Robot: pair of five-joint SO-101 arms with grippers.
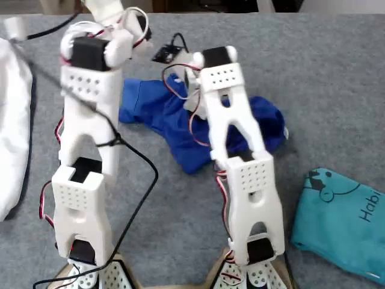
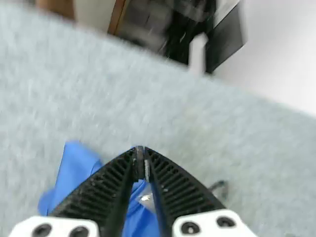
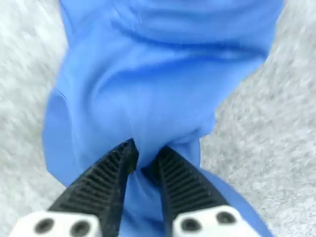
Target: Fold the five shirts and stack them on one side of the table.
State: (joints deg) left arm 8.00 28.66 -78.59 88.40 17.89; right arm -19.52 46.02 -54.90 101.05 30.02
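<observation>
High view: crumpled blue cloth shirt [image 1: 150, 111] sits mid grey felt counter [image 1: 337, 78], unfolded. A heaped white cloth shirt [image 1: 12, 120] lies at the 9 o'clock edge and a teal printed shirt [image 1: 337, 223] at 4 o'clock, likely queued. Left wrist view: left end effector [image 2: 139, 152] has its tips pressed together over blue cloth, can't tell if any is pinched. Right wrist view: right end effector [image 3: 146, 150] is clamped narrow on a bunched fold, presumably to pull it flat.
</observation>
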